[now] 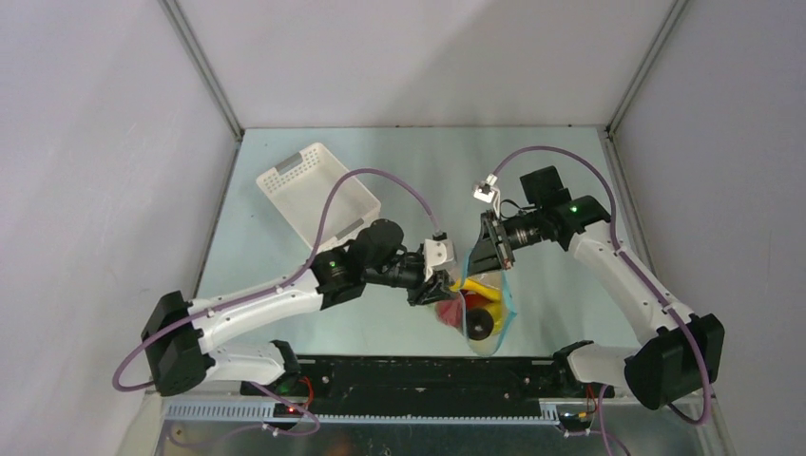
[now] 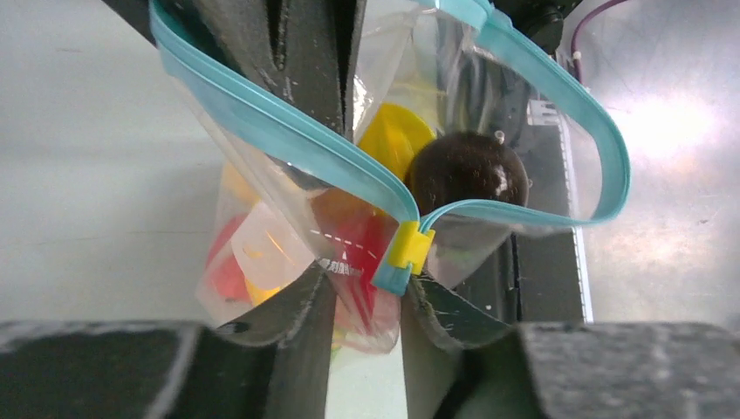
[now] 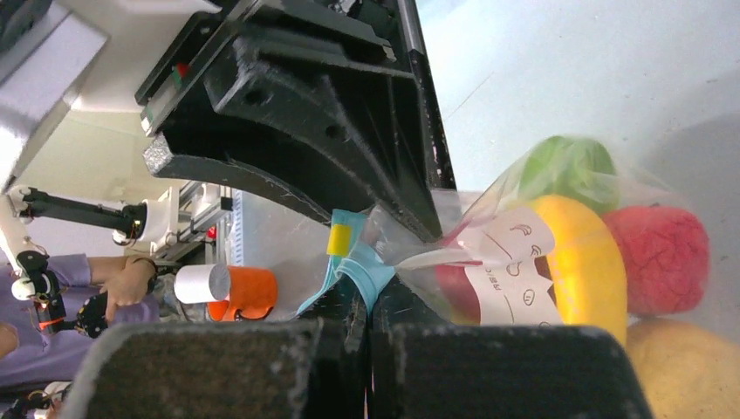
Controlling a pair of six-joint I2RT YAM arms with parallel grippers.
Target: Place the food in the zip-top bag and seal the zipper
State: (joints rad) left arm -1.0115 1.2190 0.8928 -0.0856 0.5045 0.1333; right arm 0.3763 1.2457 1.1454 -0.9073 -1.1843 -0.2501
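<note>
left gripper fingertips flank yellow slider on zipper; jaws half-spread, cannot tell if it is pinched. right gripper pressed together on the zipper's end, anchoring zip-top bag. food inside, mouth gaping. step: sealing. next probably needs a firm slider pinch, then a straight draw along the strip.

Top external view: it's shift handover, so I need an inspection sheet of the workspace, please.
Surface: pale table, nothing spilled seen.
Job's things: food inside zip-top bag; zipper wide open.
Clutter: white basket, rear left.
Tools: left tool around the zipper's slider, grip unclear; right tool shut on the bag's mouth.
Cables: purple cables arch over both arms.
Surroundings: grey walls.
</note>
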